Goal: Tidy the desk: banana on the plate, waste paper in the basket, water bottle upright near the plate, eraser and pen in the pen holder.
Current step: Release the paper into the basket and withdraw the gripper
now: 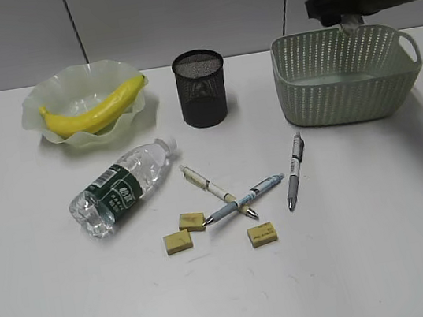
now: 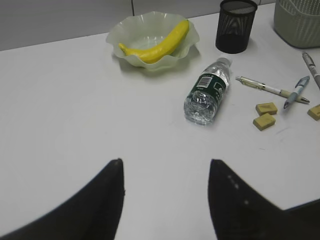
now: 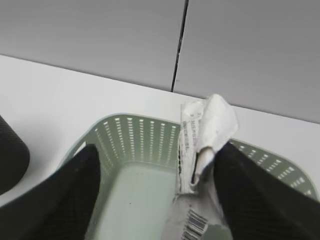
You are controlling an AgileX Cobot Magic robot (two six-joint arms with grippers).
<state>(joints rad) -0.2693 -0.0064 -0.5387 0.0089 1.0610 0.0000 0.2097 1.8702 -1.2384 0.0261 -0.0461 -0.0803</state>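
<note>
hovering over the far right corner of the desk (image 1: pixel 386 260), the right gripper (image 3: pixel 155 175) sits directly above the basket (image 1: pixel 344 83), its fingers (image 3: pixel 250 195) spread wide apart. the waste paper (image 3: pixel 205 135) leans against the inner face of the right-hand finger, with a gap on its other side, so the claw looks released rather than clamped; whether the scrap is stuck to that finger or already loose, i cannot tell. in the exterior view just a pale sliver of it shows under the dark arm at the basket's far rim.

over on the near left, the left gripper (image 2: pixel 165 200) hangs above bare tabletop, jaws parted, nothing between them.

far left, the banana (image 1: pixel 97 110) lies inside the plate (image 1: pixel 37 113), one tip poking up toward the wavy rim. right of the plate stands the pen holder (image 1: pixel 201 88), upright, between plate and basket. the water bottle (image 1: pixel 121 189) lies on its side nearer than the plate, cap pointing far-right toward the pen holder.

middle of the desk: three pens. a cream pen (image 1: pixel 207 183) and a blue pen (image 1: pixel 249 197) cross each other near their tips, and a grey pen (image 1: pixel 296 168) lies apart to their right, close to the basket's near wall. three yellow erasers too: one (image 1: pixel 191 221) just beside another (image 1: pixel 178 242) on the left, the third eraser (image 1: pixel 262 235) off to the right, near the crossed pen tips.
</note>
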